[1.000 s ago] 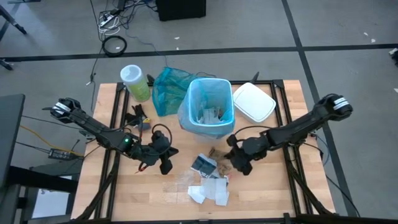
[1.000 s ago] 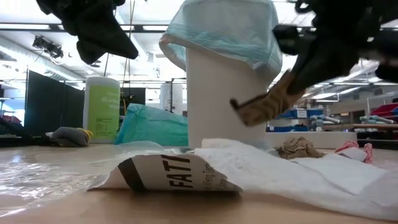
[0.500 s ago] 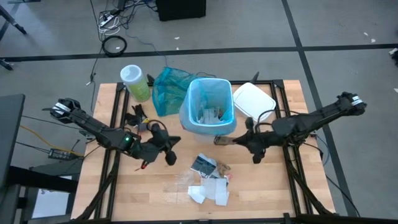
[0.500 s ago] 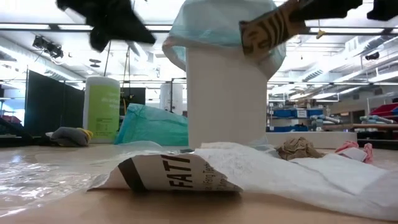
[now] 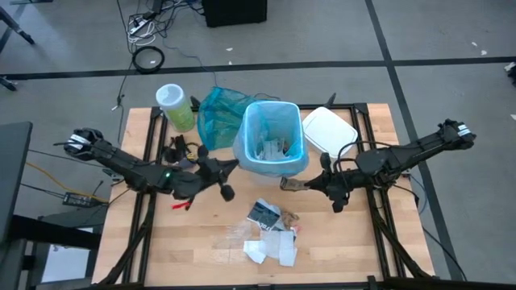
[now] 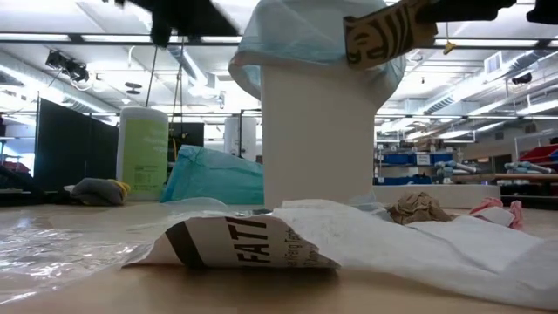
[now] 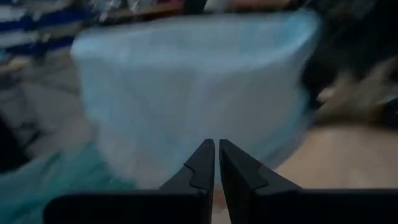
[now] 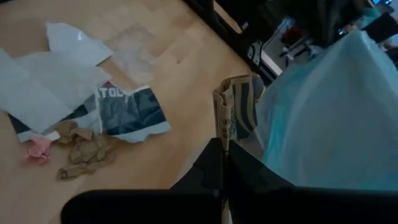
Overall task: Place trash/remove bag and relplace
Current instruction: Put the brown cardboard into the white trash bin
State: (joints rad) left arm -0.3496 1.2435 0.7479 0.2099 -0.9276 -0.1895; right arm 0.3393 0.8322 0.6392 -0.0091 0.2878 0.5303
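Brown wrapper (image 8: pixel 236 112) pinched in right jaws | left jaws closed, empty

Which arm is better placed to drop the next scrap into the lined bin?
Right. The right gripper is shut on a brown wrapper beside the bin; the left gripper is shut, empty.

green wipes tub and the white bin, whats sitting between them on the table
The crumpled teal-green bag lies between the wipes tub and the blue-lined bin; both the high and low views show it.
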